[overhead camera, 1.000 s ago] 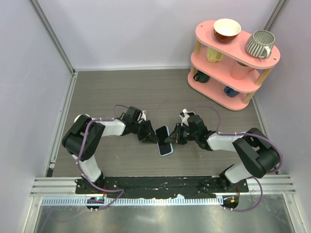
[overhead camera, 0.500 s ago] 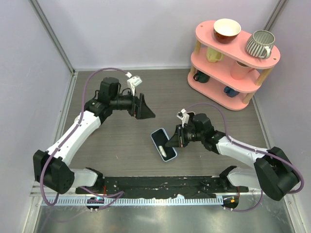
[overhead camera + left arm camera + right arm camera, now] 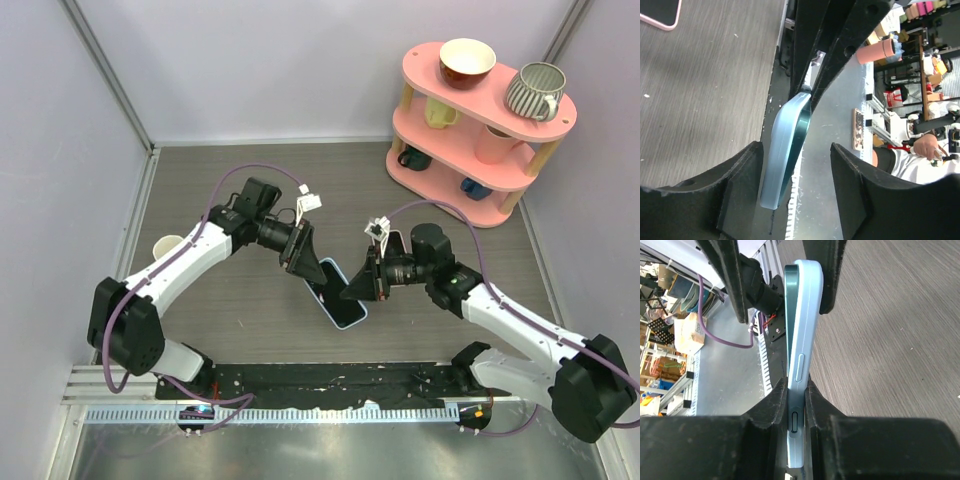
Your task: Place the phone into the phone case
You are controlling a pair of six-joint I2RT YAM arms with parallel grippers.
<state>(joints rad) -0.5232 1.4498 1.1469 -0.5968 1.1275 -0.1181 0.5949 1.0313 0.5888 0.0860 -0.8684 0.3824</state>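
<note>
The left gripper has come back to the phone. Half a second ago it was raised, away from the phone, and now it sits at the end of the phone that points away from the pink shelf. Its fingers stand apart. In the left wrist view they reach along either side of the light blue case and touch neither side.

The right gripper is on the shelf side of the phone and is clamped on it. In the right wrist view its fingers pinch the front and the back together. The phone has also turned: its long side now slants less steeply than it did half a second ago. It is well apart from the shelf, held up above the table toward the arms' bases.

Seen edge on, the dark phone body lies inside the blue shell, and only a thin dark strip shows above the rim. I judge the phone to be mostly seated. The left gripper's return looks like preparation to squeeze the free end home while the right one steadies it. I cannot tell whether every corner has snapped in.
</note>
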